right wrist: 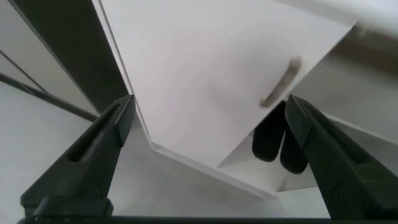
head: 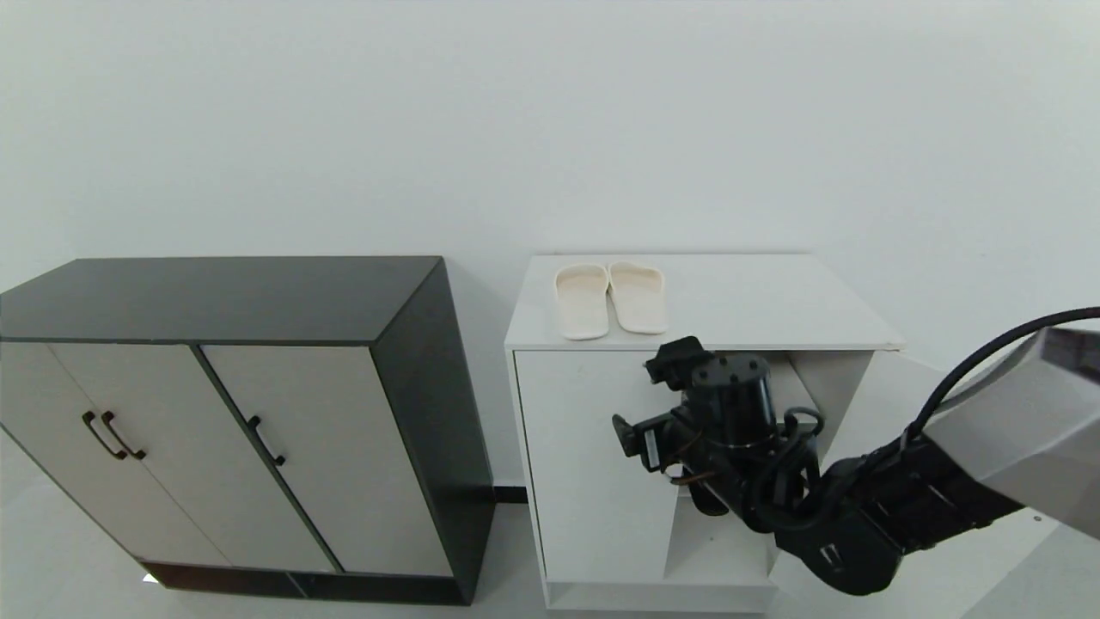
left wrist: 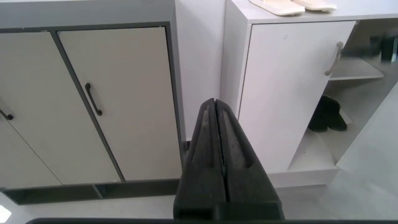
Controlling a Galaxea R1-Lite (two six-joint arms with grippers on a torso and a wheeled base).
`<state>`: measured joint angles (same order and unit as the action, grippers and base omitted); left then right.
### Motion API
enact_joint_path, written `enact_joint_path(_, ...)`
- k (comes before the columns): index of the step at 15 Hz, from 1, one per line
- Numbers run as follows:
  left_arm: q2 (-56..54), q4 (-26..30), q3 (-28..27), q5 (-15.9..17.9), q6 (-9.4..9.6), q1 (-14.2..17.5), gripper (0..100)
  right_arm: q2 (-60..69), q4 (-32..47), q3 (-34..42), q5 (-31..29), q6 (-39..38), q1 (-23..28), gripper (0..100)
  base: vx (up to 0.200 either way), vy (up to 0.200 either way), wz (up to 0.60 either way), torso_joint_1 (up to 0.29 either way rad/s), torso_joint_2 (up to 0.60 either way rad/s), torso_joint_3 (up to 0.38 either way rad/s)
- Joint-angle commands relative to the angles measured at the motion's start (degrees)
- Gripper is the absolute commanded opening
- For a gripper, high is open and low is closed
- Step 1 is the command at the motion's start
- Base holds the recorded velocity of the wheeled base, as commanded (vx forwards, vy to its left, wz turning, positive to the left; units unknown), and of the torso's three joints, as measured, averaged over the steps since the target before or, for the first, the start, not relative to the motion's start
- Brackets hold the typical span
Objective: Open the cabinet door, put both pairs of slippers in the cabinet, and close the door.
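Note:
A white cabinet point(head: 593, 464) stands against the wall with a cream pair of slippers point(head: 610, 298) side by side on its top. Its right door point(head: 898, 387) is swung open; the left door point(left wrist: 286, 93) with its handle point(right wrist: 281, 81) is shut. A black pair of slippers point(left wrist: 328, 115) lies inside, on the bottom shelf point(right wrist: 278, 140). My right gripper point(right wrist: 209, 102) is open in front of the shut door's handle edge, holding nothing. My left gripper point(left wrist: 216, 106) is shut and empty, low and well back from both cabinets.
A dark cabinet point(head: 258, 387) with pale doors and black handles point(left wrist: 93, 99) stands to the left of the white one, with a narrow gap between them. An inner shelf point(left wrist: 354, 71) sits above the black slippers. Pale floor lies in front.

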<state>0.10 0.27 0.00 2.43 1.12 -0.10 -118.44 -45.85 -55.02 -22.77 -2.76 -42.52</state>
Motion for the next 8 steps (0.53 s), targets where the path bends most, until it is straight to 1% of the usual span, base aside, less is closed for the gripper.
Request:
enact_joint_path(1, -0.01, 0.00, 0.00, 0.04, 0.02, 0.01, 0, 5.59, 11.57, -10.64, -2.19, -4.63, -1.51, 100, 0.000, 0.000, 0.00, 0.000, 0.00, 0.000)
enact_joint_path(2, -0.01, 0.00, 0.00, 0.04, -0.07, 0.01, 0, 4.80, 17.81, -15.38, -4.30, -7.79, -1.60, 100, 0.000, 0.000, 0.00, 0.000, 0.00, 0.000)
enact_joint_path(3, -0.01, 0.00, 0.00, 0.04, -0.07, 0.01, 0, 3.39, 22.47, -19.52, -5.27, -10.69, -1.69, 100, 0.000, 0.000, 0.00, 0.000, 0.00, 0.000)
enact_joint_path(4, -0.01, 0.00, 0.00, 0.04, -0.07, 0.01, 0, 1.81, 24.93, -22.77, -5.44, -11.83, -1.69, 100, 0.000, 0.000, 0.00, 0.000, 0.00, 0.000)
enact_joint_path(5, -0.01, 0.00, 0.00, 0.04, -0.07, 0.01, 0, 0.58, 25.28, -24.61, -5.44, -11.83, -1.69, 100, 0.000, 0.000, 0.00, 0.000, 0.00, 0.000)
enact_joint_path(8, -0.01, 0.00, 0.00, 0.04, 0.11, 0.01, 0, -2.23, 26.60, -29.10, -5.53, -11.57, -1.60, 100, 0.200, 0.000, 0.00, -0.004, 0.00, 0.002)
